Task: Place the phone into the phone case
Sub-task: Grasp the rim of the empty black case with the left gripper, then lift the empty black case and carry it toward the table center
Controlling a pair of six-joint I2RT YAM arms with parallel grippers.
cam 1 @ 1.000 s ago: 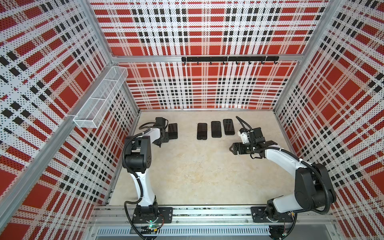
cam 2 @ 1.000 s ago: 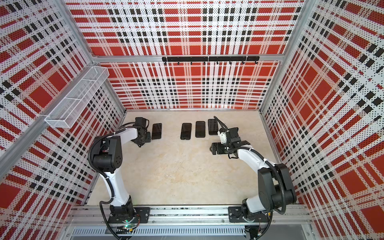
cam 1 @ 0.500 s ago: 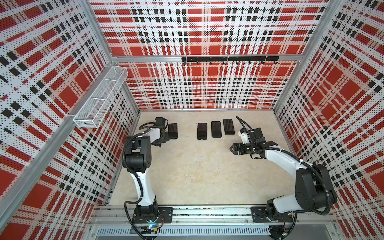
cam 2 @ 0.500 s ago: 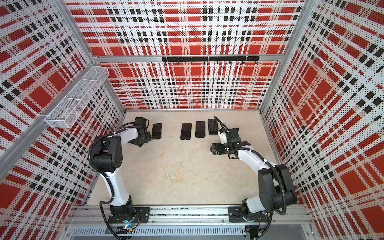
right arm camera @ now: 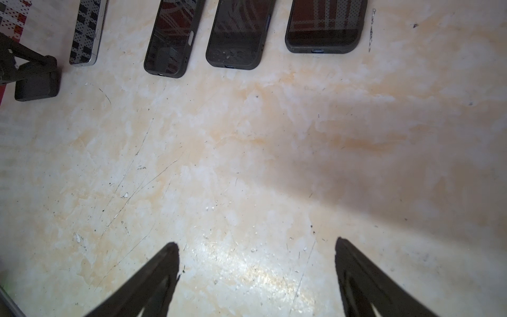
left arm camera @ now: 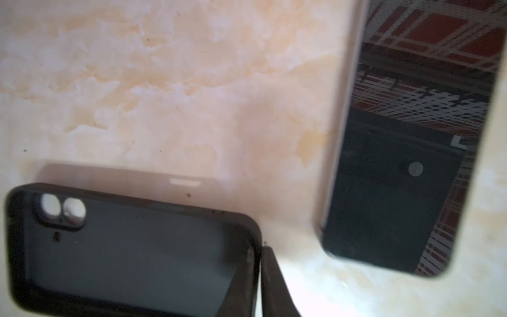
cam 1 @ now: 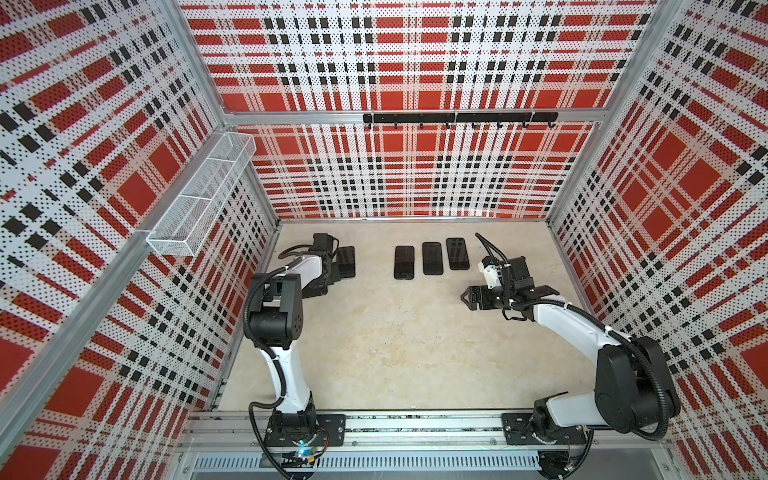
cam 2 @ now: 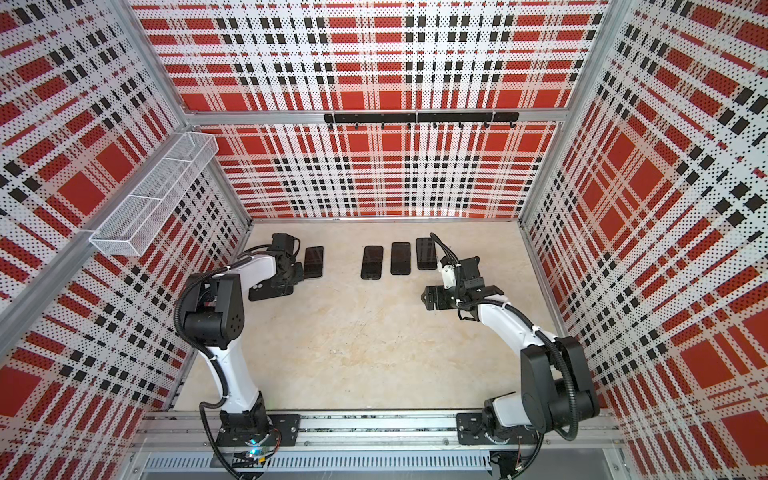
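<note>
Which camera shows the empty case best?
Left wrist view: the empty case is close up, camera holes clear. Both top views show it small, partly under the arm; the right wrist view shows its edge.

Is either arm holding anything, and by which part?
The left fingers seem to pinch the phone case by its short end wall, opposite the camera cut-out. The right fingers hold nothing.
</note>
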